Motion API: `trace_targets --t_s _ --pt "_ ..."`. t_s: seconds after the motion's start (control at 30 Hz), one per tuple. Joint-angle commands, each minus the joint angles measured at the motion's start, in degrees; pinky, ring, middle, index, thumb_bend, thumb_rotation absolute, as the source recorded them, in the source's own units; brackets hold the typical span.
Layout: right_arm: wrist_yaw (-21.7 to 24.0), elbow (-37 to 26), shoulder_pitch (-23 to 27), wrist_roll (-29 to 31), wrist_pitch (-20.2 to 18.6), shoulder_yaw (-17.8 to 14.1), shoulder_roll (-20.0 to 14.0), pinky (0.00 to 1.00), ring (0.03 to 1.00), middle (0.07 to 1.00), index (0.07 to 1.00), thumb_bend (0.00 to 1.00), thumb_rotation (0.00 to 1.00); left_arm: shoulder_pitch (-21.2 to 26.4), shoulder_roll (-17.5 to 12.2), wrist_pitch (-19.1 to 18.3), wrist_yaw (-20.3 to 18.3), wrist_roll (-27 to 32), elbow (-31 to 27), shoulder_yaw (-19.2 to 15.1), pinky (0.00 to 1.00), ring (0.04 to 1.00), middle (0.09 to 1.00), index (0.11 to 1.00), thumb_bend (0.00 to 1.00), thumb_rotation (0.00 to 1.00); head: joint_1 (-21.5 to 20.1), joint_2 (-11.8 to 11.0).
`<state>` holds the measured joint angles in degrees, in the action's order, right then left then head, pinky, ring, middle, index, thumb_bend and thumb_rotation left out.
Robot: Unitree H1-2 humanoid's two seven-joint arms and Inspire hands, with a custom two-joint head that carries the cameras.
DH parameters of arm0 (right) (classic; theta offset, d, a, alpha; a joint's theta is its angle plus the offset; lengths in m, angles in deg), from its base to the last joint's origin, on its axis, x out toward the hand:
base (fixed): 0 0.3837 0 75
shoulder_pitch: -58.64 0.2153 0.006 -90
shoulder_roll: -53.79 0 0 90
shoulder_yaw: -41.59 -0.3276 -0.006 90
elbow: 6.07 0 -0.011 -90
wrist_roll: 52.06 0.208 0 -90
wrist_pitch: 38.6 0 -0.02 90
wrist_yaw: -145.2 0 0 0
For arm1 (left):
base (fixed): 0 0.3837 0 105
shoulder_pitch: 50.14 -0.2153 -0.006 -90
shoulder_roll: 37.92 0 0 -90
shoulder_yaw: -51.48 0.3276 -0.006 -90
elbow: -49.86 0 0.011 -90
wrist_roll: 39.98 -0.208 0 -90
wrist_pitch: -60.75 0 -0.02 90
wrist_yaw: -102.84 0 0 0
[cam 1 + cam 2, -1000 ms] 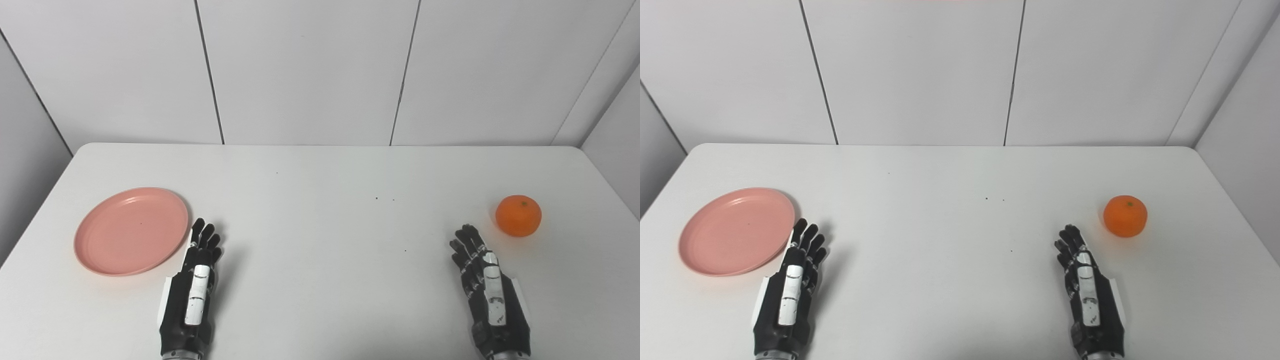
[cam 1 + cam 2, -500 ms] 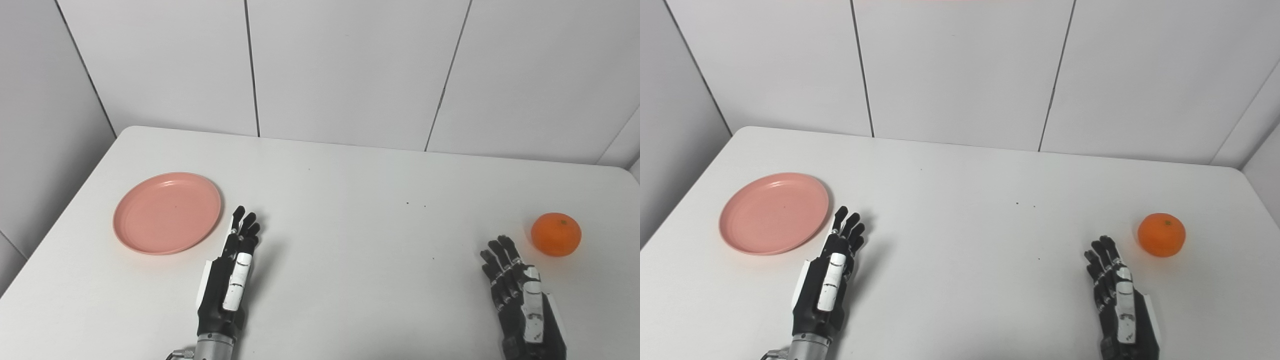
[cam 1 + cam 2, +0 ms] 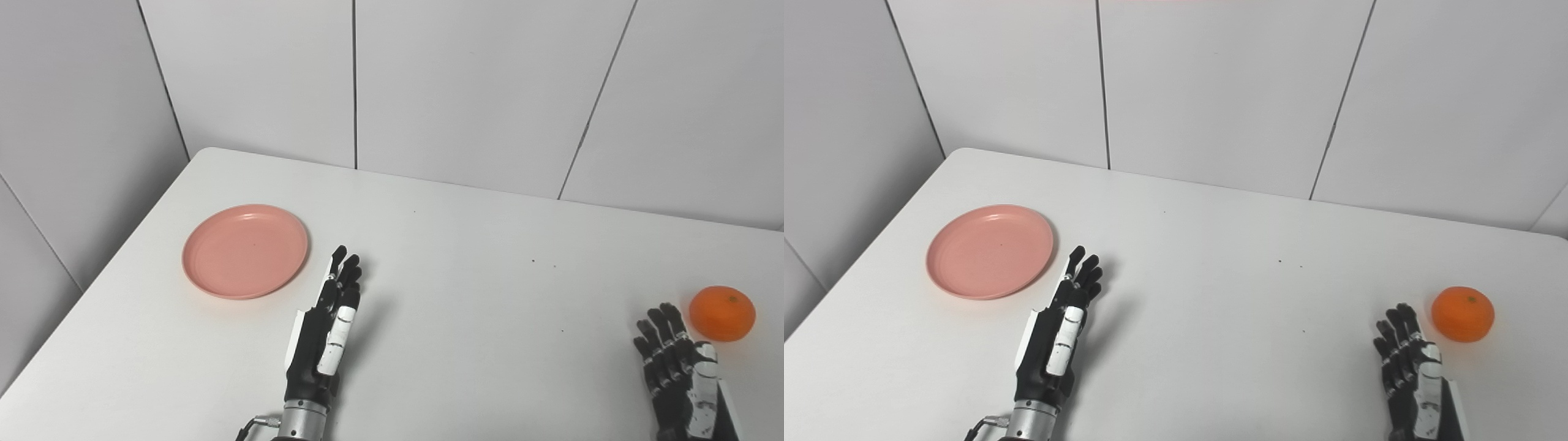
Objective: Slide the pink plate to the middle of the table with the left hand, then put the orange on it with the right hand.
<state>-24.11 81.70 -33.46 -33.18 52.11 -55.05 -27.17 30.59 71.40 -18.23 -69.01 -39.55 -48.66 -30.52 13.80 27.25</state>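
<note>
Scene: You face a white table [image 3: 465, 343] set against pale wall panels, both hands low at its near edge, nothing yet moved.
Plate: The pink plate [image 3: 245, 251] lies flat near the table's left edge, well short of the middle, with nothing on it.
Orange: The orange [image 3: 722, 313] sits near the right edge, upright on the bare table, well apart from the plate.
Left hand: Your left hand [image 3: 327, 324] holds nothing, fingers straight and together, pointing toward the far edge; it sits just beside the plate's near-right rim without touching it.
Right hand: Your right hand [image 3: 1415, 373] is also empty, fingers extended and slightly apart, its fingertips just short of the orange on the orange's left.
Step in hand: By the look of it, the plate slide is only starting.
How to do it well: You probably want the left hand to cross to the plate's left rim, or to press lightly on its surface, and then draw it right toward the table's middle.
Watch for: A shallow rim can ride under the fingers or tip up, so keep the push low and even.
Right side: Keep the right hand off the orange until the plate settles; a nudge could roll it toward the right edge.
</note>
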Motion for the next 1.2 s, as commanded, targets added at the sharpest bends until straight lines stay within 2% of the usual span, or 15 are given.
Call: trace_targets --t_s 0.0,0.13,0.4,0.57,0.7,0.83,0.93,0.97,1.0,1.17 --pt "1.0 5.7 -2.9 0.0 1.3 -0.1 0.0 1.00 0.983 0.977 0.973 0.79 0.99 -6.8 2.5 0.9 0.6 0.0 4.9 -0.2 0.96 0.949 0.954 0.952 0.62 0.86 -0.2 0.0" --pt "0.6 5.6 -3.0 -0.8 1.6 0.3 0.3 1.00 0.970 0.967 0.967 0.79 0.99 -6.8 2.2 1.8 -0.5 2.3 5.2 -0.6 0.96 0.958 0.964 0.967 0.60 0.83 -0.6 -0.1" --pt "0.2 4.5 -3.1 -2.2 0.9 1.6 1.2 1.00 0.954 0.955 0.960 0.77 1.00 -6.3 0.6 0.9 -1.6 5.5 4.7 -1.3 0.94 0.931 0.938 0.924 0.69 0.80 -1.4 -0.5" --pt "0.1 4.2 -3.1 -2.9 1.4 2.2 1.8 1.00 0.944 0.949 0.954 0.76 1.00 -4.7 -0.4 -1.9 -2.2 7.5 2.1 -2.5 0.92 0.914 0.918 0.899 0.74 0.79 -2.0 -1.0" --pt "0.2 4.5 -3.0 -3.1 2.0 2.3 2.4 1.00 0.941 0.943 0.945 0.75 0.98 -2.7 -0.9 -4.4 -2.7 9.7 -0.1 -3.7 0.89 0.893 0.899 0.885 0.83 0.76 -2.1 -1.4" --pt "-0.1 4.3 -2.9 -3.6 1.9 2.5 2.9 0.99 0.932 0.936 0.937 0.75 0.98 -0.3 -1.8 -8.5 -3.5 11.4 -4.1 -4.4 0.87 0.860 0.876 0.884 0.84 0.78 -2.4 -1.5" --pt "0.0 4.5 -2.7 -3.7 1.9 2.5 3.1 0.98 0.930 0.935 0.934 0.75 0.98 1.5 -2.5 -9.4 -5.0 12.0 -6.4 -5.2 0.83 0.835 0.853 0.867 0.84 0.81 -2.5 -1.7" --pt "0.1 4.7 -2.6 -3.7 1.9 2.5 3.2 0.97 0.926 0.931 0.927 0.76 0.97 2.1 -2.5 -9.8 -5.3 12.3 -7.1 -5.6 0.81 0.827 0.839 0.842 0.90 0.80 -2.5 -1.7" --pt "0.1 4.9 -2.5 -3.7 2.0 2.5 3.2 0.97 0.923 0.930 0.924 0.77 0.96 3.1 -2.6 -10.4 -5.7 12.8 -8.1 -6.1 0.80 0.823 0.832 0.829 0.91 0.80 -2.5 -1.9" --pt "0.1 5.8 -2.0 -4.1 2.8 2.6 3.5 0.97 0.923 0.931 0.928 0.76 0.96 7.2 -3.4 -13.2 -6.6 13.5 -11.9 -7.7 0.78 0.813 0.823 0.798 0.91 0.81 -2.5 -2.5"
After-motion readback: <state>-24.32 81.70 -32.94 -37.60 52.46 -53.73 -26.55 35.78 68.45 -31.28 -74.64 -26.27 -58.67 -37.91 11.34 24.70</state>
